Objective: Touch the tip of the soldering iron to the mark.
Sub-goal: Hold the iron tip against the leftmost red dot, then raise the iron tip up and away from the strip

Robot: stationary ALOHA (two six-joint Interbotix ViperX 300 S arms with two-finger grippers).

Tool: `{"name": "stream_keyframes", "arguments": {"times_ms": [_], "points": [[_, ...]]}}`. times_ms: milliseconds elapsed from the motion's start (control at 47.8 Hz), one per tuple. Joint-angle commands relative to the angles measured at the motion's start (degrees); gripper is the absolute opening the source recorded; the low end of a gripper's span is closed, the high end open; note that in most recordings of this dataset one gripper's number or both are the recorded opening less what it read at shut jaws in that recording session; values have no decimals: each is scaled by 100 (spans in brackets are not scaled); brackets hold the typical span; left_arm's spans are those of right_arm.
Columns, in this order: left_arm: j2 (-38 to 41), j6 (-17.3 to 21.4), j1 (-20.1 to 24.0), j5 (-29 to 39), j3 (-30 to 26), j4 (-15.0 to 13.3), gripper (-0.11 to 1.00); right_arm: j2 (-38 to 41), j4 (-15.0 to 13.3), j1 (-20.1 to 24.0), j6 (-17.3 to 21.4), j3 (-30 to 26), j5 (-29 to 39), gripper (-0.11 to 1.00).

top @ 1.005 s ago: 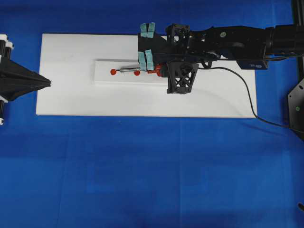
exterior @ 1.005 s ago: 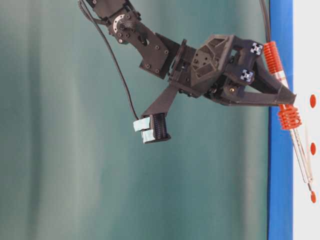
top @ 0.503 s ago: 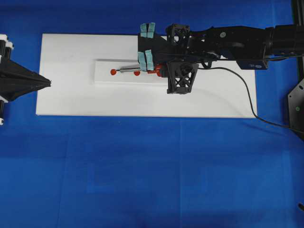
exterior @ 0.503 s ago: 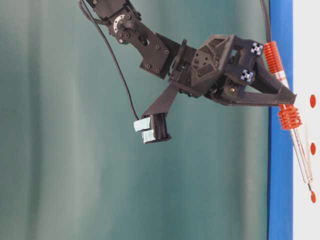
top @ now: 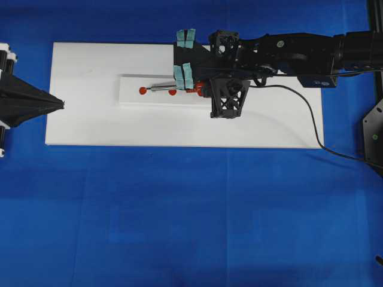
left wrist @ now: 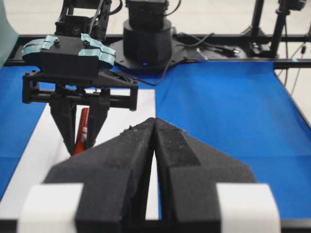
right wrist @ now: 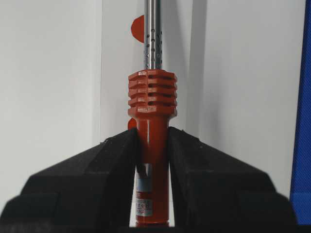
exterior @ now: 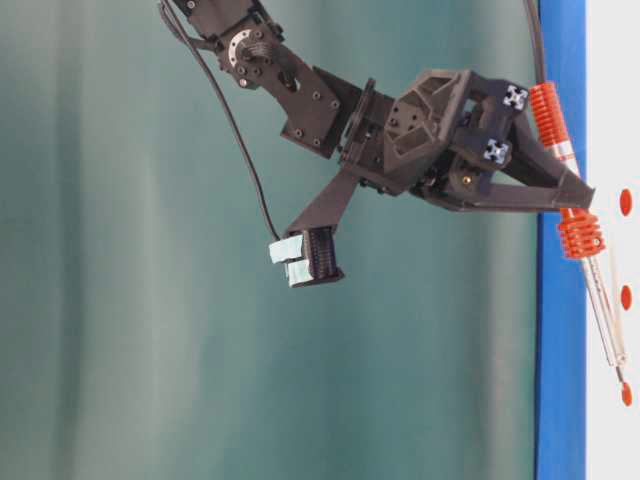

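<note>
My right gripper [top: 195,89] is shut on the red-orange handle of the soldering iron [top: 164,88], seen close in the right wrist view [right wrist: 152,145]. The thin metal shaft runs leftward over the white block [top: 131,98]. The middle red dot lies beside the shaft, partly showing left of it in the right wrist view [right wrist: 137,28]. The tip sits past it, at the left end dot [top: 142,91]. From table level the tip touches the end dot [exterior: 626,393], the mark. My left gripper [top: 60,104] is shut and empty.
The block rests on a white board [top: 269,128] laid on blue cloth [top: 191,215]. The iron's black cord [top: 302,101] trails right across the board and off its edge. The third dot is hidden under my right gripper in the overhead view.
</note>
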Motion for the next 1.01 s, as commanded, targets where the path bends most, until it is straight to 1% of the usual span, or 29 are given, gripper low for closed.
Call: {"name": "stream_keyframes", "arguments": {"times_ms": [0, 251, 733, 984], "points": [[18, 9, 9, -26, -53, 18, 0, -79, -9, -9, 9, -149, -18, 6], [18, 9, 9, -26, -53, 18, 0, -272, -9, -18, 18, -281, 149, 6], [18, 9, 9, -35, -53, 18, 0, -1204, -53, -18, 9, -765, 1160, 6], [18, 9, 9, -44, -62, 18, 0, -1257, -88, -9, 9, -782, 1204, 6]]}}
